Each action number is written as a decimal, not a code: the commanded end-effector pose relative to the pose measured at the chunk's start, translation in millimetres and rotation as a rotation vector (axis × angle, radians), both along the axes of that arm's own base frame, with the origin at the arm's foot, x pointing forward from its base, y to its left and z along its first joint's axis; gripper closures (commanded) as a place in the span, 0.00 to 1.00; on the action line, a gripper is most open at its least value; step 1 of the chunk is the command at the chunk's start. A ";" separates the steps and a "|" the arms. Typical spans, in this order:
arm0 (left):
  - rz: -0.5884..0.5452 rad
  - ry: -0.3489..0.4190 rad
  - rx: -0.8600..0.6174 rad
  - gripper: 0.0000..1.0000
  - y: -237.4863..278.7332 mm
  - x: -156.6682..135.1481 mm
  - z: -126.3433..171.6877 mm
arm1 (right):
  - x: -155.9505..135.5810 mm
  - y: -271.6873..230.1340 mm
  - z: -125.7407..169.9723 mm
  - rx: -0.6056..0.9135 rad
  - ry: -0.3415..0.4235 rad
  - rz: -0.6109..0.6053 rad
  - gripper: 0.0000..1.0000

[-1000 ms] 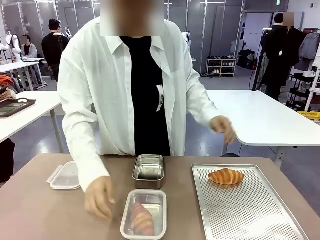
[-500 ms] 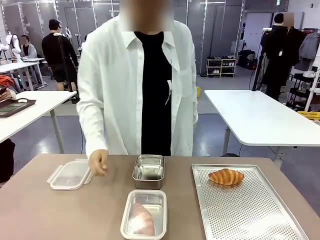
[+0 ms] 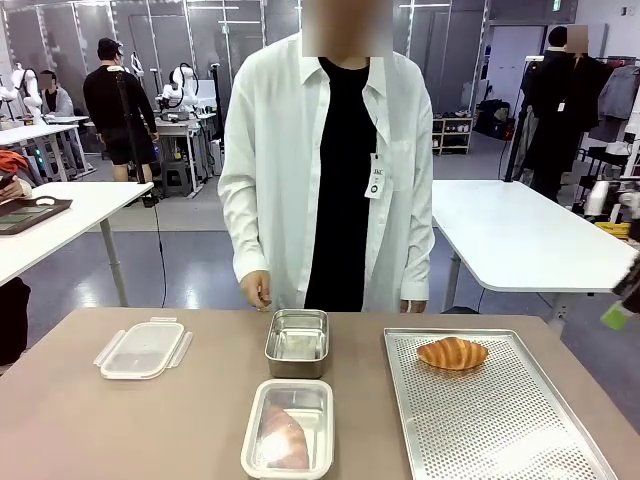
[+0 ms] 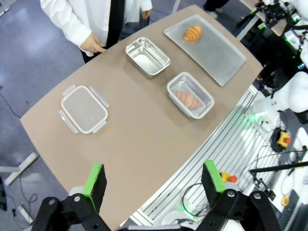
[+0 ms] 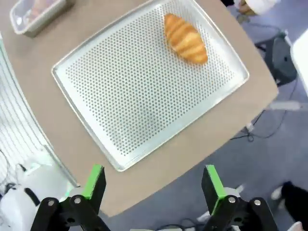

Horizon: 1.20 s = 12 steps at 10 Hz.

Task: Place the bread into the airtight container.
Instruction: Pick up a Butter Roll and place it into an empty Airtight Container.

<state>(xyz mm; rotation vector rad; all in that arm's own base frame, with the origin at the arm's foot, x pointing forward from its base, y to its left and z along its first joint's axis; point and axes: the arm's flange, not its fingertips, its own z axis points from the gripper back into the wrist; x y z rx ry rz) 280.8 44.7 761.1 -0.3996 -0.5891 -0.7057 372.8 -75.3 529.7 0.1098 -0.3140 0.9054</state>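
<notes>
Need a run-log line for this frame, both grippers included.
left gripper: open, held high | right gripper: open, high over tray | croissant: on tray | steel container: empty | front container: bread inside | lid: lying apart, left

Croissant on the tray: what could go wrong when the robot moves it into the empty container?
1. The croissant lies near the far edge of the tray; a clumsy nudge could push it off.
2. The near container already holds bread and seems lidded; aiming there instead of the empty steel container would fail.
3. The person's hand hangs close behind the empty steel container; a reaching arm might meet it.
</notes>
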 end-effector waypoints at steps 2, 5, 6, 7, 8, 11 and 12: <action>-0.017 -0.008 -0.004 0.00 -0.6 -0.7 1.1 | 57.4 55.7 -10.8 -0.166 -0.082 0.209 0.00; -0.017 -0.008 -0.004 0.00 -0.6 -0.7 1.1 | 128.3 102.4 -36.7 -0.233 -0.039 0.491 0.00; -0.017 -0.008 -0.004 0.00 -0.6 -0.7 1.1 | 140.8 116.1 -51.1 -0.292 -0.037 0.556 0.00; -0.017 -0.008 -0.004 0.00 -0.6 -0.7 1.1 | 150.1 124.2 -60.7 -0.300 -0.014 0.569 0.00; -0.017 -0.008 -0.004 0.00 -0.6 -0.7 1.1 | 155.6 126.5 -67.2 -0.293 0.007 0.567 0.00; -0.017 -0.008 -0.004 0.00 -0.6 -0.7 1.1 | 150.9 132.5 -72.5 -0.265 0.006 0.556 0.00; -0.017 -0.008 -0.004 0.00 -0.6 -0.7 1.1 | 150.9 132.5 -72.5 -0.265 0.006 0.556 0.00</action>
